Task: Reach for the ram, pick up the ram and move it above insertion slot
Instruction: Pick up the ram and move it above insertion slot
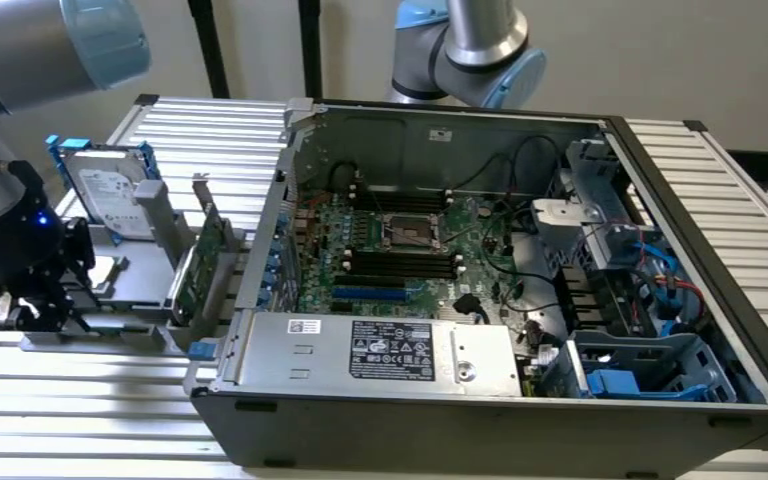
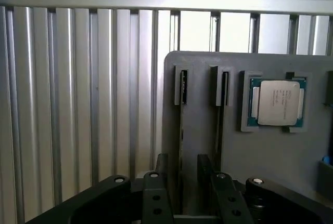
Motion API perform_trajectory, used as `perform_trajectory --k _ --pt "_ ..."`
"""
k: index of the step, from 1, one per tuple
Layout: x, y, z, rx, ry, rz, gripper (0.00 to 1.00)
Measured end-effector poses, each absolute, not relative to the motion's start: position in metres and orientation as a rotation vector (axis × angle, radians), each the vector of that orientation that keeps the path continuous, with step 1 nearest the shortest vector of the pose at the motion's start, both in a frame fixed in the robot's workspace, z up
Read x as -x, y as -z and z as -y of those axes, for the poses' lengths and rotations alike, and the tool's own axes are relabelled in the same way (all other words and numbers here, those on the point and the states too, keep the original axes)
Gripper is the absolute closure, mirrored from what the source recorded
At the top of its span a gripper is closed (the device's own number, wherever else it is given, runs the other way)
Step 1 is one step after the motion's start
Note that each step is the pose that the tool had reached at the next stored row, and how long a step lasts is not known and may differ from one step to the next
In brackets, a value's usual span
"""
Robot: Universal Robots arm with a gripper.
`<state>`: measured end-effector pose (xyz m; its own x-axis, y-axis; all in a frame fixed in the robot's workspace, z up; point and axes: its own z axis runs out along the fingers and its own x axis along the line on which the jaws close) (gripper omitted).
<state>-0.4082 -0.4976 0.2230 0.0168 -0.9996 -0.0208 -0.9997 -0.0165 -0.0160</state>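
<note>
tool (image 2: 191, 206) low over gray holder (image 2: 260, 156), fingers (image 2: 156, 203) apart around the ram (image 2: 181, 130)

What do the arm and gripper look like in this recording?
The arm has silver-grey cylindrical links with light-blue joint caps. The gripper is black and blocky, with a small blue light on the wrist above it. In the wrist view, its black fingers carry small round holes and silvery bolt heads.
</note>
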Motion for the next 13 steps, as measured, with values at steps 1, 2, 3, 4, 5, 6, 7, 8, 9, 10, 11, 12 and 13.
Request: perform_trajectory --k 1,2,3,4,5,6,7,8,9,10,11,12,13 --pt "0.408 -0.221 0.498 2.224 -0.006 -2.183 0.64" --pt "0.408 -0.219 0.498 2.226 -0.007 -2.181 0.64" --pt "0.408 -0.218 0.499 2.228 -0.008 -2.179 0.64" --pt "0.408 -0.216 0.499 2.231 -0.008 -2.177 0.64" --pt "0.408 -0.215 0.499 2.234 -0.009 -2.174 0.64" --pt "0.408 -0.213 0.499 2.237 -0.010 -2.171 0.64" --pt "0.408 -0.212 0.499 2.239 -0.011 -2.169 0.64" --pt "0.408 -0.211 0.499 2.242 -0.012 -2.166 0.64" --pt "0.408 -0.210 0.499 2.244 -0.014 -2.164 0.64" --pt "0.408 -0.209 0.499 2.246 -0.015 -2.163 0.64" --pt "0.408 -0.208 0.499 2.248 -0.016 -2.161 0.64" --pt "0.408 -0.207 0.499 2.249 -0.017 -2.158 0.64" --pt "0.408 -0.206 0.499 2.251 -0.018 -2.156 0.64"
